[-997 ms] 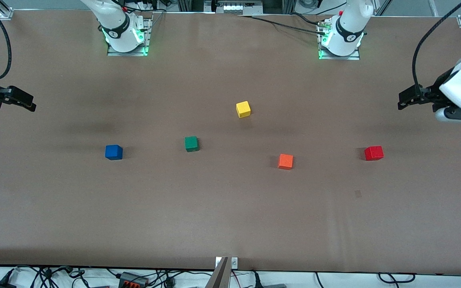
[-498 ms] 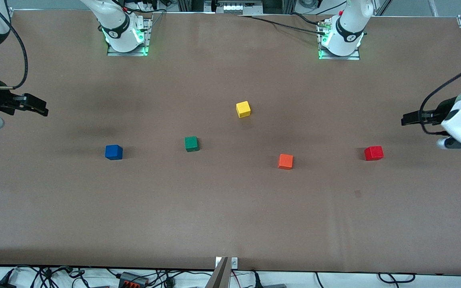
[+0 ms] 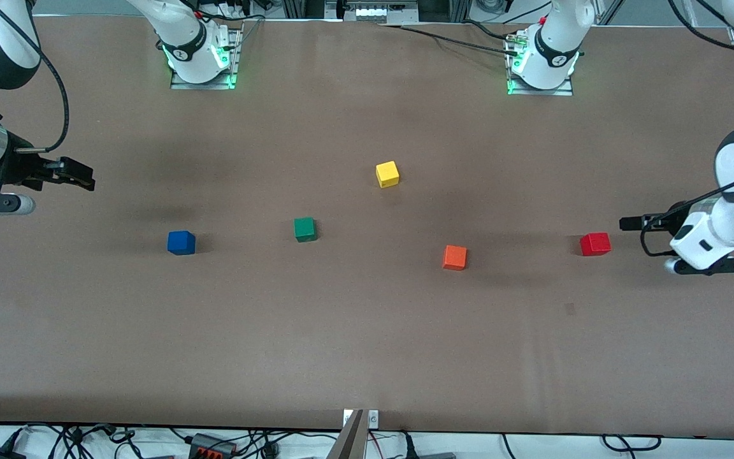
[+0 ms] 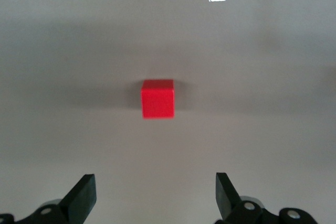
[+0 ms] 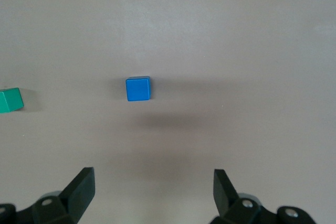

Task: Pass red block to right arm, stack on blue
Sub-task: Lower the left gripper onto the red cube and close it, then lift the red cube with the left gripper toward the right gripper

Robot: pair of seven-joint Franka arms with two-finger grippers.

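The red block sits on the table toward the left arm's end, and it also shows in the left wrist view. My left gripper hovers well above the table near it, open and empty, its fingertips short of the block. The blue block sits toward the right arm's end, and it also shows in the right wrist view. My right gripper hangs over bare table near the blue block, open and empty.
A green cube, a yellow cube and an orange cube sit between the red and blue blocks. The green cube shows at the edge of the right wrist view. A small tape mark lies near the red block.
My left gripper has come down and in toward the red block. My right gripper has moved in over the table toward the blue block. No cube has moved.
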